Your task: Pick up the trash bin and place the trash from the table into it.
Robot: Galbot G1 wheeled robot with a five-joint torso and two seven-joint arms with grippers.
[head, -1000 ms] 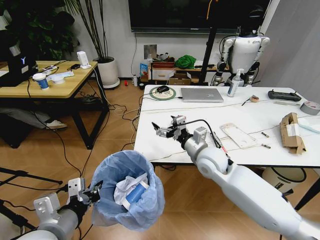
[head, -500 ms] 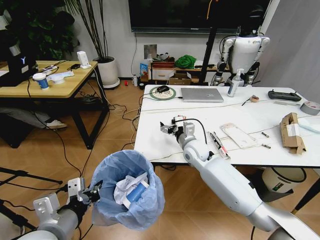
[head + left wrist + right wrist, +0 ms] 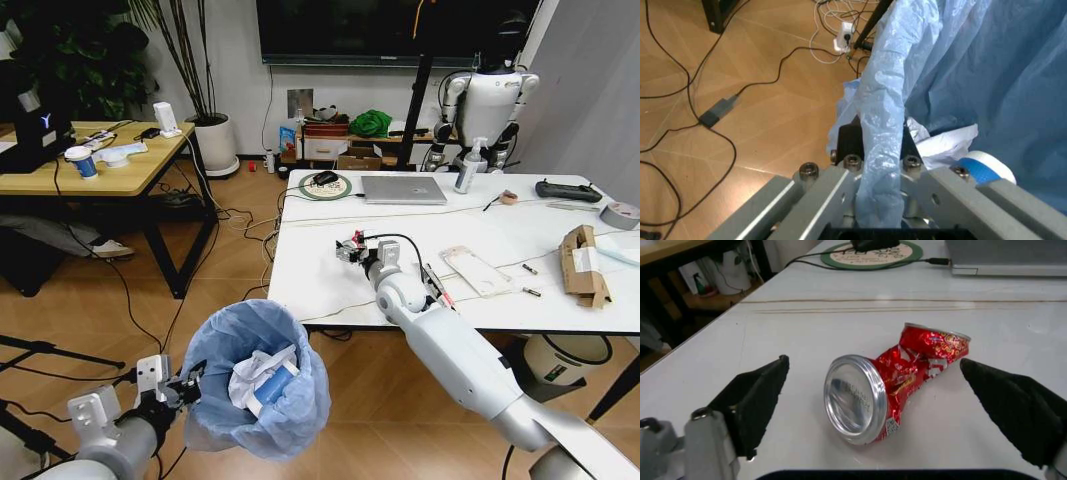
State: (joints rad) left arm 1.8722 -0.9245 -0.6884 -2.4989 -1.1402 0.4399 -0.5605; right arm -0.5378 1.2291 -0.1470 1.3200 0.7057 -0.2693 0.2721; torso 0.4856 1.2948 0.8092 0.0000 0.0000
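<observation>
The trash bin (image 3: 225, 345), lined with a crinkled blue bag, hangs low in front of the table (image 3: 305, 275). My left gripper (image 3: 186, 385) is shut on its rim; in the left wrist view the fingers (image 3: 840, 185) pinch the blue bag (image 3: 880, 130). Crumpled white paper and a white-blue cup (image 3: 268, 380) lie inside. My right gripper (image 3: 350, 249) hovers open low over the table. A crushed red-white can (image 3: 897, 377) lies on its side between the open fingers (image 3: 753, 397), untouched. A flat white packet (image 3: 478, 271) and a torn brown cardboard box (image 3: 582, 264) lie further right.
A silver laptop (image 3: 403, 189), a mouse on a round pad (image 3: 325, 181), a spray bottle (image 3: 468, 167), a controller (image 3: 568, 190) and a grey tape roll (image 3: 621, 214) sit along the far side. A cream bucket (image 3: 566, 358) stands under the table. A wooden desk (image 3: 95, 165) is at left.
My right gripper has moved a little to the right and further onto the table, away from its left edge. The left arm and bin have not moved.
</observation>
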